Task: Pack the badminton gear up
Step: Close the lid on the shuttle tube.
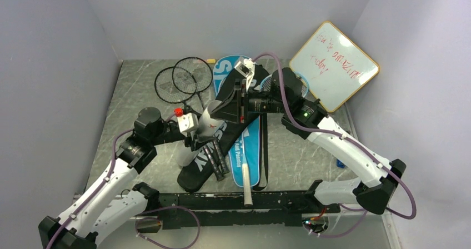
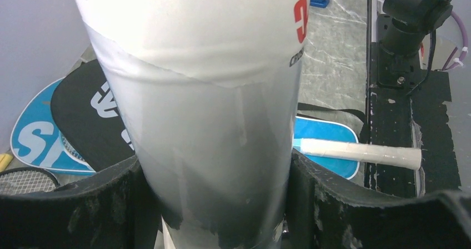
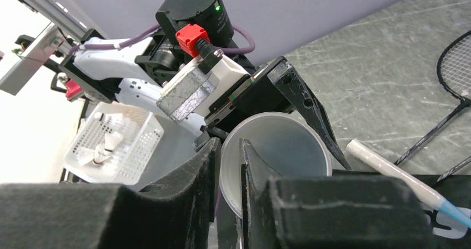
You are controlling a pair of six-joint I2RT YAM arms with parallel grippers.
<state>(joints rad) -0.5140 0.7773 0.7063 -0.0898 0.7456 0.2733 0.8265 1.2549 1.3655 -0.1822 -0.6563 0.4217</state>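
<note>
The white tube stands tilted over the black cover. My left gripper is shut round its lower body, and both pads press its sides. My right gripper reaches its open top and is part open at the rim, one finger inside and one outside. The light-blue racket's white handle lies over the edge of the blue cover. Two black rackets lie at the back left. White shuttlecocks sit in a white basket beyond the left arm.
A wood-framed whiteboard leans at the back right. A small yellow marker lies at the back edge. A small blue object rests by the right arm. A black rail runs along the near edge.
</note>
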